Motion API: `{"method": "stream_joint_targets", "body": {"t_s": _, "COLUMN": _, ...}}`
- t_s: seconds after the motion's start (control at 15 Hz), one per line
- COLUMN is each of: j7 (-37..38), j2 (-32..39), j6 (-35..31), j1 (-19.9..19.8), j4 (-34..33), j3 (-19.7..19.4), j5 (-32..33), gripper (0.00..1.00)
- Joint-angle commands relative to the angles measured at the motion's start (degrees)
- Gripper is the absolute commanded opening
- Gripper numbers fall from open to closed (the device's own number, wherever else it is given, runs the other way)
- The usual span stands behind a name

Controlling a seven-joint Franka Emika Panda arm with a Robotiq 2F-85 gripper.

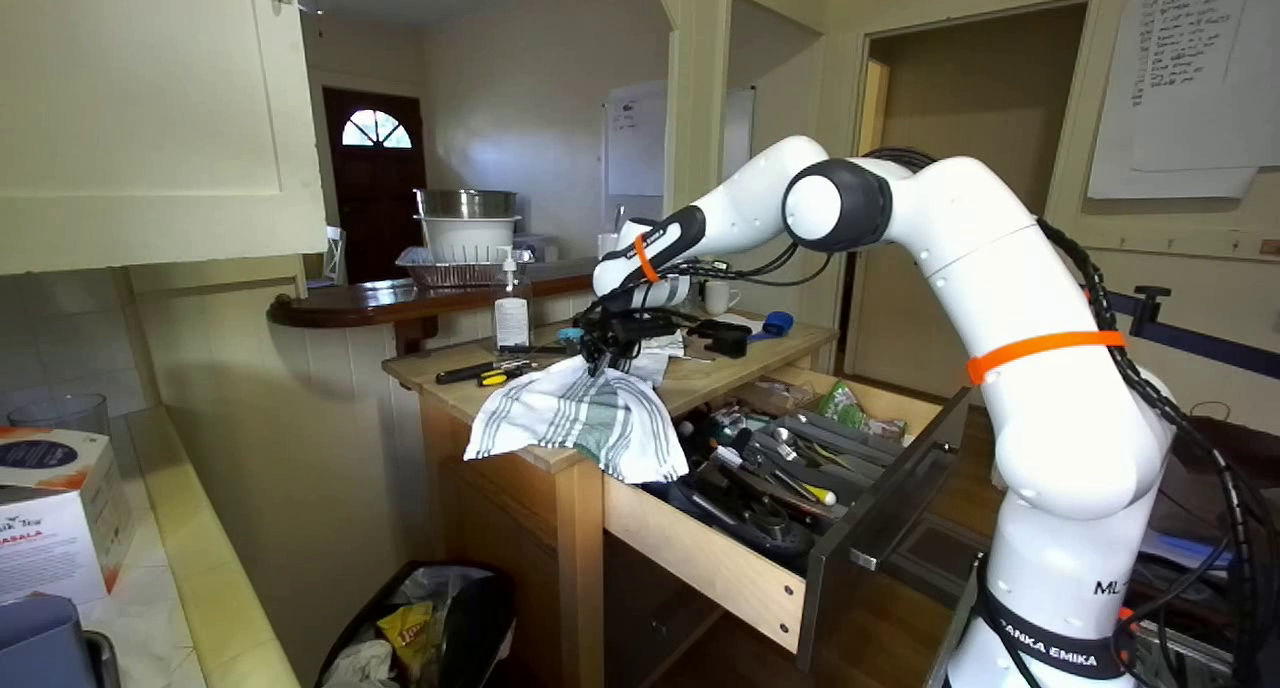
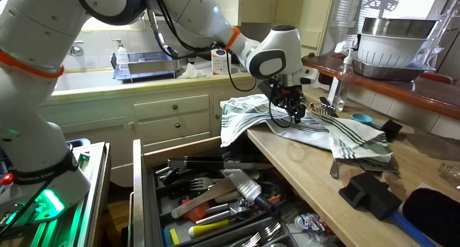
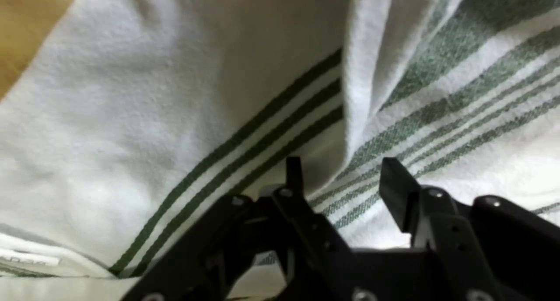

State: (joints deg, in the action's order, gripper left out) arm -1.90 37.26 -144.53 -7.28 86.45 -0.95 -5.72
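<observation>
Closest to the camera in an exterior view, the white robot arm [image 2: 43, 35] with its orange bands fills the upper left and bends over toward the wooden counter [image 2: 294, 152], a green light [image 2: 53, 200] glowing at its foot. Beside the counter runs a dark wooden ledge [image 2: 442, 107], set higher. An open drawer [image 1: 690, 558] juts out from beneath the counter, crowded with utensils [image 2: 210, 228]. In both exterior views a white towel [image 1: 585, 413] with green stripes is draped on the counter, rumpled, one end hanging over the corner beside the drawer and another part folded over on itself. On the ledge a steel bowl [image 2: 399, 28] is stacked on a white colander [image 2: 393, 49], with a foil pan [image 2: 386, 71] beneath. The gripper [image 3: 341, 165] points down at the towel, its two fingers [image 3: 294, 174] standing apart; in the wrist view a fold of the towel runs into the space seen between them, and I cannot tell whether the tips touch it. Just below the ledge stands a clear pump bottle [image 2: 343, 89]. In the drawer a metal grater [image 2: 241, 184] lies aslant, near a black-handled knife [image 2: 215, 165] and a wooden spatula [image 2: 201, 200]. Smallest of these, a turquoise scoop [image 2: 361, 118] rests on the counter near the towel and the bottle
</observation>
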Motion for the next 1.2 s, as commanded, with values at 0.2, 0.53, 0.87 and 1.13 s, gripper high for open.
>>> {"method": "stream_joint_targets", "body": {"t_s": 0.2, "j7": 4.0, "j2": -2.3, "j6": -0.2, "j1": 0.7, "j4": 3.4, "j3": -1.8, "j5": 0.2, "gripper": 0.00}}
{"method": "stream_joint_targets", "body": {"t_s": 0.53, "j7": 5.8, "j2": -4.6, "j6": -1.2, "j1": 0.3, "j4": 6.4, "j3": -2.4, "j5": -0.6, "gripper": 0.01}}
{"method": "stream_joint_targets", "body": {"t_s": 0.87, "j7": 11.2, "j2": -11.2, "j6": -7.8, "j1": -1.3, "j4": 15.0, "j3": -6.6, "j5": -1.2, "gripper": 0.01}}
{"method": "stream_joint_targets", "body": {"t_s": 1.13, "j7": 16.3, "j2": -15.3, "j6": -11.9, "j1": -2.9, "j4": 21.6, "j3": -11.3, "j5": -1.7, "gripper": 0.01}}
